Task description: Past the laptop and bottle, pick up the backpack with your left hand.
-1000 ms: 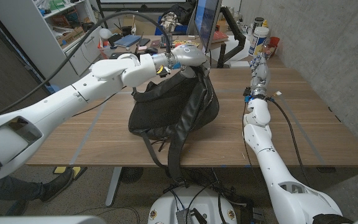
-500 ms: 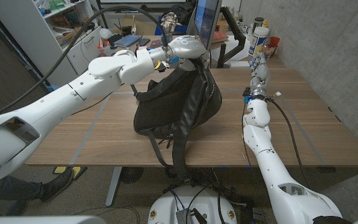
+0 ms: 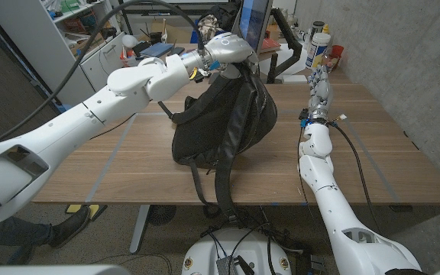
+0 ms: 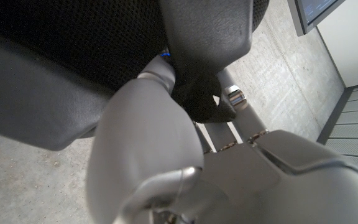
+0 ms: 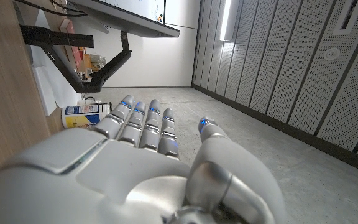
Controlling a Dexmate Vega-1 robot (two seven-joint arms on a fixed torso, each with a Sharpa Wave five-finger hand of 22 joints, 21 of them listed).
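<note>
At the table's (image 3: 403, 176) middle, the left hand (image 3: 224, 50) grips the black backpack (image 3: 224, 122) by its top, the bag hanging upright with its base seemingly still touching or just above the wood and its straps (image 3: 218, 195) trailing over the near edge. The left wrist view shows fingers (image 4: 148, 143) closed against dark fabric. The right hand (image 3: 317, 80) waits well apart, extended and holding nothing, near a white bottle (image 3: 321, 46) at the far edge. To finish well, the lift probably wants to go straight up, slowly, so the straps clear the edge and the bag misses the monitor (image 3: 252, 27) behind. Compared with a second ago, the hand is higher and the bag is drawn taller and narrower, shifted slightly rightward.
</note>
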